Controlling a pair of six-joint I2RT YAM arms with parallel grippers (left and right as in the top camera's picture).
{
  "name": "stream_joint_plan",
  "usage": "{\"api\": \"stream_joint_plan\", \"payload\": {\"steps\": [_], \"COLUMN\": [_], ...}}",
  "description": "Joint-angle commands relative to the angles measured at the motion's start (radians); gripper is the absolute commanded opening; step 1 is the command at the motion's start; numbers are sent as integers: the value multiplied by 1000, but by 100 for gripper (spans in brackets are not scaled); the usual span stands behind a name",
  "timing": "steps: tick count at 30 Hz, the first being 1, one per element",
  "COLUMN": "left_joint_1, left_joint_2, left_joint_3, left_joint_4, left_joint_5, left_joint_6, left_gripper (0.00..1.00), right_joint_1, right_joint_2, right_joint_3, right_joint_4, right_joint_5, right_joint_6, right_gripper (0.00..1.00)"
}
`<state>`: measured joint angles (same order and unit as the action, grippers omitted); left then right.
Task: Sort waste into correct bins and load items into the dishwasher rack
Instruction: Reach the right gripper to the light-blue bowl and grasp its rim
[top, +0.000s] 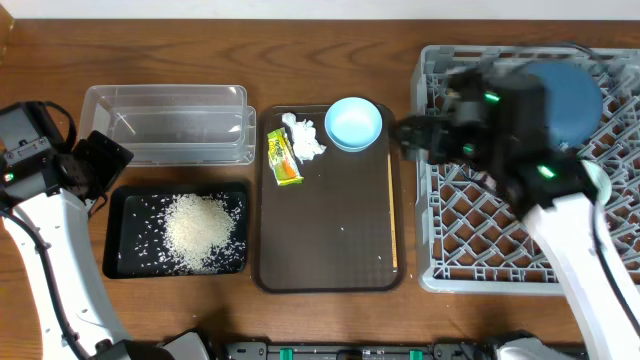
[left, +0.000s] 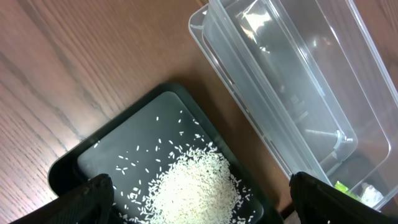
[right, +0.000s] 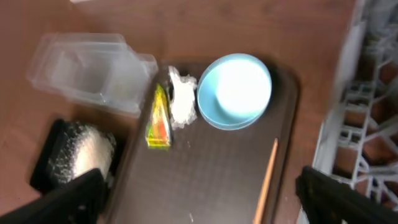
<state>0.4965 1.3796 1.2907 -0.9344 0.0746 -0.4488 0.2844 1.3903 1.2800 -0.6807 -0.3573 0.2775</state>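
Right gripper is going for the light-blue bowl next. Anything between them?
Nothing visible does. The right gripper, jaws open, hangs by the left edge of the rack, with only bare brown tray between it and the light-blue bowl. The tissue and wrapper lie beyond the bowl; the chopstick lies along the tray's right edge, off that line.

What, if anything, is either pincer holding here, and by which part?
Nothing is held. The left pincer is open over the black tray; the right pincer is open near the brown tray.
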Motion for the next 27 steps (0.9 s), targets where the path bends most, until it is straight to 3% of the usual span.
{"api": "stream_joint_plan", "payload": {"steps": [1, 6, 9, 18, 21, 23, 27], "left_joint_1": [5, 5, 5, 5, 5, 5, 5], "left_joint_2": [5, 5, 5, 5, 5, 5, 5], "left_joint_3": [-5, -5, -5, -5, -5, -5, -5], "left_joint_4": [0, 0, 0, 0, 0, 0, 0], "left_joint_5": [-5, -5, -5, -5, -5, -5, -5], "left_joint_6": [-6, -6, -6, -6, -6, -6, -6], "left_gripper": [93, 93, 93, 93, 93, 93, 93], "right_joint_1": [76, 155, 196, 273, 283, 286, 286], "right_joint_2": [159, 464, 617, 797, 831, 853, 896], "right_joint_3": [211, 576, 705, 726, 726, 726, 726], "right_joint_4": [-105, -356, -421, -343, -317, -306, -303], "right_joint_5": [161, 281, 290, 291, 291, 291, 298], "right_joint_6": [-109, -172, -182, -181, -182, -182, -181], "right_gripper": [99, 99, 99, 97, 90, 74, 57]}}
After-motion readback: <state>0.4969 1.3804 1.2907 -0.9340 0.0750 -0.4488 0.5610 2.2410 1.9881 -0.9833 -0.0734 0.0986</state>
